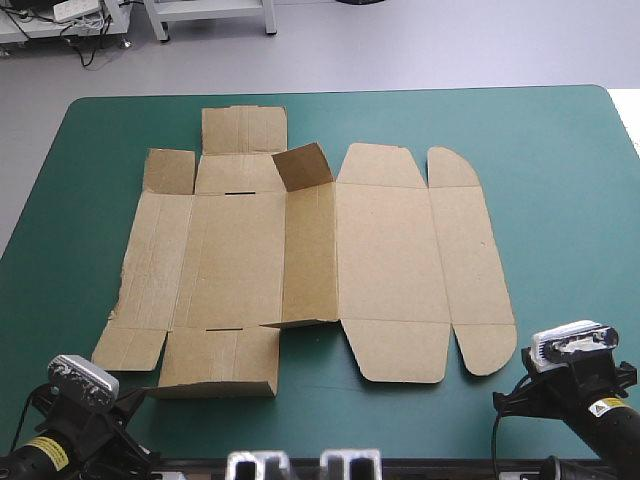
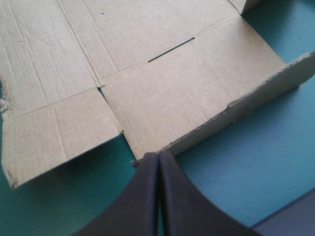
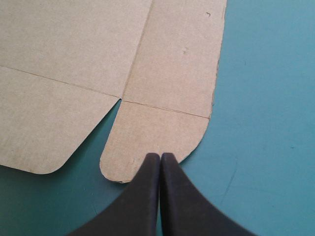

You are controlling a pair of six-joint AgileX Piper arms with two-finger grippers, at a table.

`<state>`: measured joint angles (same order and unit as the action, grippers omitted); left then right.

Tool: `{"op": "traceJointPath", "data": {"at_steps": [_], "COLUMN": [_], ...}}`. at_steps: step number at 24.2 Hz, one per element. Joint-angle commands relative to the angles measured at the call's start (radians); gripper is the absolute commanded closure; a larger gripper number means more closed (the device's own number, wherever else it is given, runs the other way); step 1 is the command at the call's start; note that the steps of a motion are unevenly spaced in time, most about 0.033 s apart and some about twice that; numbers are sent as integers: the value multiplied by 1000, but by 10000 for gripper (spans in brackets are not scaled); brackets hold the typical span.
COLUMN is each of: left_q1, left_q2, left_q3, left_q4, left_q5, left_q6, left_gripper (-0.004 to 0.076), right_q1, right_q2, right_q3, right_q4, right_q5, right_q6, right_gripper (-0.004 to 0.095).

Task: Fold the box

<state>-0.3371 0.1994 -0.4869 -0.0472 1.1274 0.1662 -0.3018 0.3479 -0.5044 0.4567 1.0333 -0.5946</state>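
The brown box (image 1: 300, 250) lies spread as a cut sheet in the middle of the teal-green table. One small flap (image 1: 302, 166) near the far side stands tilted up, and the near flap (image 1: 220, 362) at the left front is slightly lifted. My left gripper (image 2: 158, 157) is shut, empty, its tip just short of that near flap's edge (image 2: 197, 98). My right gripper (image 3: 160, 157) is also shut and empty, its tip over the edge of the rounded corner flap (image 3: 152, 140) at the sheet's right front.
Bare teal-green cover (image 1: 560, 200) runs wide to the right of the sheet and in a strip along the front edge (image 1: 400, 420). A narrower bare band lies to the left of the sheet (image 1: 80, 220).
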Motion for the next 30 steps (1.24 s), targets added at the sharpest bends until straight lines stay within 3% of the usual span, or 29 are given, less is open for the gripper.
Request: {"op": "traceJointPath", "data": {"at_steps": [1,24,30], "left_q1": [-2,-2,-2], "left_q2": [12,14,56], "left_q3": [-25,-28,-168], "left_q4": [-1,-8,-32], "left_q5": [-52,-44,-44], "left_q6": [2,6,55], "left_gripper": [734,734,734], "right_q1": [-3,-3,-3], "right_q2": [9,9,9], "right_q3": [-21,-21,-21], "right_q4": [29,29,29], "right_q5": [-48,-48,-59], "right_q6": [-8,-8,-8], "right_gripper": [917,917,917]}}
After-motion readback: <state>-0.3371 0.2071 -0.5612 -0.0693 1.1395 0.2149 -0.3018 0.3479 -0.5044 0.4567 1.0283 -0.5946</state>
